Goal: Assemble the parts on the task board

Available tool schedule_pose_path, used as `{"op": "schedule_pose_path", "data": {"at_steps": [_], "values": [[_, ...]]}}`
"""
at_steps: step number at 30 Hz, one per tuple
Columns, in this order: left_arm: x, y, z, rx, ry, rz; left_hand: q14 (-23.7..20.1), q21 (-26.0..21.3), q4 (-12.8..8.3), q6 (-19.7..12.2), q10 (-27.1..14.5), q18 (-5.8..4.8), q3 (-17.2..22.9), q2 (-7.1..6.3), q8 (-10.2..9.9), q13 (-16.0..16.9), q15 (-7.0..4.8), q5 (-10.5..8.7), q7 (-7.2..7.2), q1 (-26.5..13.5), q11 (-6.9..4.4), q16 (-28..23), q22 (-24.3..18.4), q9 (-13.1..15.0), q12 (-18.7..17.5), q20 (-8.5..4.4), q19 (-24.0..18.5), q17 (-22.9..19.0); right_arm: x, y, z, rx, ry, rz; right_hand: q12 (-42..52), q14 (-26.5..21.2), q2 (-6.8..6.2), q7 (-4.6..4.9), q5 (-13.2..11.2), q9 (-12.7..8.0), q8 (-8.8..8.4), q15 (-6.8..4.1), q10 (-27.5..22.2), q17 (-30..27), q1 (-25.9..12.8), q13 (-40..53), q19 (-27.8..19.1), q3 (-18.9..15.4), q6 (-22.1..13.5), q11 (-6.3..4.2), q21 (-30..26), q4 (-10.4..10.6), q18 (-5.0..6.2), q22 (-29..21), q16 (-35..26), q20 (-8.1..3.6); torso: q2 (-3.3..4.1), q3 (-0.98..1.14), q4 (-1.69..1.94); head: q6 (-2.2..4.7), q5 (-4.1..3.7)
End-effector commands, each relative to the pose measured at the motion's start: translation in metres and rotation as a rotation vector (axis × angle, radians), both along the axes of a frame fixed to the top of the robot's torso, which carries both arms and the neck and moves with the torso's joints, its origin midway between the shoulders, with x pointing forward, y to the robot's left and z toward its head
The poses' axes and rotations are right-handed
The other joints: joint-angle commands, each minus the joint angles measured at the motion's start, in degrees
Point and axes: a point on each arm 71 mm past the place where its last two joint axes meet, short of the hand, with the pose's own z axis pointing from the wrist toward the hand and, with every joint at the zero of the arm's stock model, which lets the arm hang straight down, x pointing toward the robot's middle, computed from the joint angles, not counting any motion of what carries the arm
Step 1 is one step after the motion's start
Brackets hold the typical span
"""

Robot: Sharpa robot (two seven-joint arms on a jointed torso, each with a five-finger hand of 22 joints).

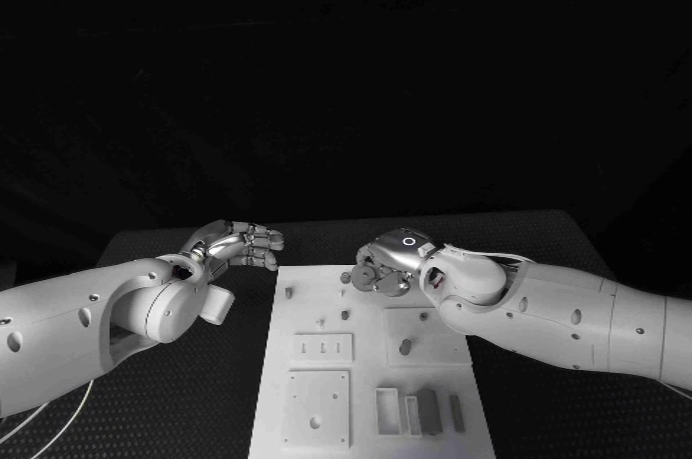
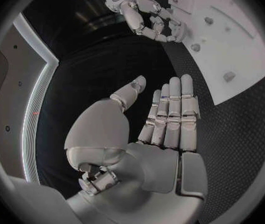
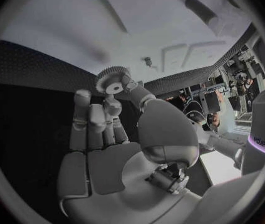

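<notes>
— White task board (image 1: 368, 379) on the black table (image 1: 188, 399): report its position.

— It lies between the two hands, its far edge just beneath the right hand (image 1: 387, 264) and just beside the left hand (image 1: 238, 244).

— Right hand?

— It pinches a small toothed gear (image 3: 113, 79) between thumb and a fingertip; the remaining fingers stand apart alongside. The gear is held above the board's far end.

— Left hand?

— It holds nothing. Its fingers (image 2: 172, 112) are straight and side by side, thumb apart, over bare table just off the board's edge.

— Other parts?

— Several upright pieces (image 1: 418, 411) stand in the board's near corner, well apart from both hands. Small pegs (image 1: 405, 347) stand nearer the right forearm.
</notes>
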Motion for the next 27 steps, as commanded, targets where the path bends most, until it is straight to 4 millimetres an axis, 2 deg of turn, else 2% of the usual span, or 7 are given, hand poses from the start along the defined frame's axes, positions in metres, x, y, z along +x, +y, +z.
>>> {"op": "schedule_pose_path", "data": {"at_steps": [1,13,23,27], "values": [[0.000,-0.003,0.002,-0.004,-0.010,-0.015,0.0,-0.3,0.0,-0.6,-0.1,0.60,-0.2,-0.24,-0.4,0.0,0.13,-0.09,0.00,-0.1,-0.09,-0.3,0.1,0.1,-0.2,-0.06,-0.3,0.1,-0.003,0.010,0.002,-0.021,-0.043,0.019,0.1,0.5,0.09,-1.12,0.2,1.1,0.71,-0.42,0.3,0.0,0.6,-0.1,0.3,-0.3,9.3,-0.03,0.3,0.1,0.82,0.9,0.3,-0.23,0.05,-0.04,0.10,-0.02,0.29],[0.001,-0.006,0.002,-0.005,-0.010,-0.019,0.0,-0.3,0.0,-0.6,-0.1,0.60,-0.2,-0.25,-0.4,0.0,0.14,-0.08,0.00,-0.1,-0.09,-0.4,0.1,0.1,-0.3,-0.06,-0.3,0.2,-0.004,0.043,-0.005,-0.032,-0.032,0.071,0.0,0.6,0.16,-1.14,0.2,1.1,0.66,-0.46,0.4,-0.1,0.6,-0.2,0.4,-0.3,9.3,-0.05,0.3,0.1,0.82,0.8,0.2,-0.27,0.13,-0.02,0.15,-0.03,0.44],[0.001,-0.008,0.002,-0.005,-0.010,-0.023,0.0,-0.3,0.0,-0.6,-0.1,0.60,-0.2,-0.23,-0.4,0.0,0.14,-0.08,0.01,-0.1,-0.08,-0.4,0.1,0.1,-0.3,-0.05,-0.3,0.2,-0.002,0.051,-0.019,-0.049,-0.009,0.070,0.0,0.6,0.18,-1.13,0.2,1.1,0.61,-0.47,0.5,-0.3,0.7,-0.2,0.4,-0.3,9.3,-0.05,0.3,0.1,0.82,0.8,0.2,-0.28,0.10,0.01,0.18,-0.30,0.74],[0.001,-0.007,0.002,-0.005,-0.011,-0.022,0.0,-0.4,0.0,-0.6,-0.1,0.60,-0.2,-0.23,-0.4,0.0,0.14,-0.09,0.01,-0.1,-0.08,-0.5,0.1,0.1,-0.3,-0.05,-0.3,0.2,-0.002,0.052,-0.024,-0.054,-0.002,0.067,-0.1,0.6,0.20,-1.13,0.2,1.1,0.59,-0.48,0.5,-0.2,0.7,-0.2,0.4,-0.3,9.3,-0.04,0.3,0.1,0.82,0.8,0.2,-0.28,0.10,0.03,-0.02,-0.31,0.84]]}}
